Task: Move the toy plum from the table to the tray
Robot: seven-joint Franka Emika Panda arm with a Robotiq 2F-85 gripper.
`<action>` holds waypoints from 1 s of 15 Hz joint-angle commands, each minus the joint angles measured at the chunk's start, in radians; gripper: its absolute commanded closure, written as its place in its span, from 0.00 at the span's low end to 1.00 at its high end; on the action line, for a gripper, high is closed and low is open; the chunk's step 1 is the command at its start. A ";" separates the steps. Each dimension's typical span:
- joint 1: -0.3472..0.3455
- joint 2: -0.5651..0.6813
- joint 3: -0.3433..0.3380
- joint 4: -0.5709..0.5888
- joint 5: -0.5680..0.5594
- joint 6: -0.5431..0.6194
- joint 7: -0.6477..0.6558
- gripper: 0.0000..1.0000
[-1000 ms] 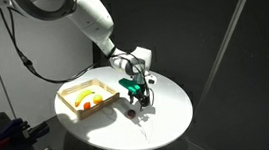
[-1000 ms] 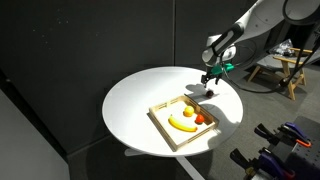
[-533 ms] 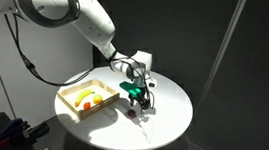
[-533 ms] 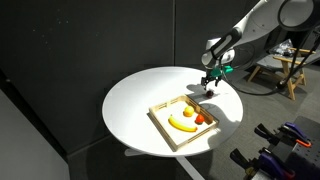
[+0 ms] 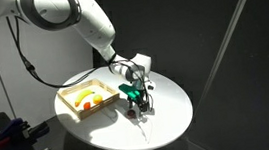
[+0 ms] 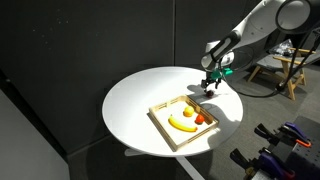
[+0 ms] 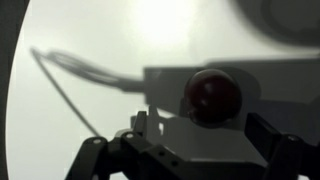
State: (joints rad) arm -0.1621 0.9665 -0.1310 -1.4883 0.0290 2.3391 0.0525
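The toy plum point(image 7: 212, 95), a small dark red ball, lies on the white table point(image 5: 167, 114) and fills the middle of the wrist view. My gripper point(image 7: 203, 140) is open, with one finger on each side of the plum and not touching it. In both exterior views the gripper point(image 5: 135, 106) point(image 6: 207, 88) hangs low over the table just beside the light wooden tray point(image 5: 70, 106) point(image 6: 163, 128). The plum is visible just under the fingers there.
The tray holds a yellow banana toy point(image 6: 182, 123) and an orange-red toy fruit point(image 6: 200, 119). A dark wall stands behind the table. Blue and black equipment point(image 5: 6, 139) sits by the table edge. A wooden chair point(image 6: 282, 70) stands beyond.
The gripper has sunk a little lower toward the table around the plum. The tray and its toys have not moved.
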 commanded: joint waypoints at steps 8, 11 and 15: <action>-0.012 0.025 0.005 0.034 -0.004 -0.028 -0.010 0.60; -0.002 0.011 -0.004 0.027 -0.006 -0.036 0.010 0.72; 0.004 -0.022 -0.005 -0.007 -0.009 -0.025 0.009 0.72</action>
State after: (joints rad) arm -0.1614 0.9761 -0.1340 -1.4842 0.0290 2.3361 0.0535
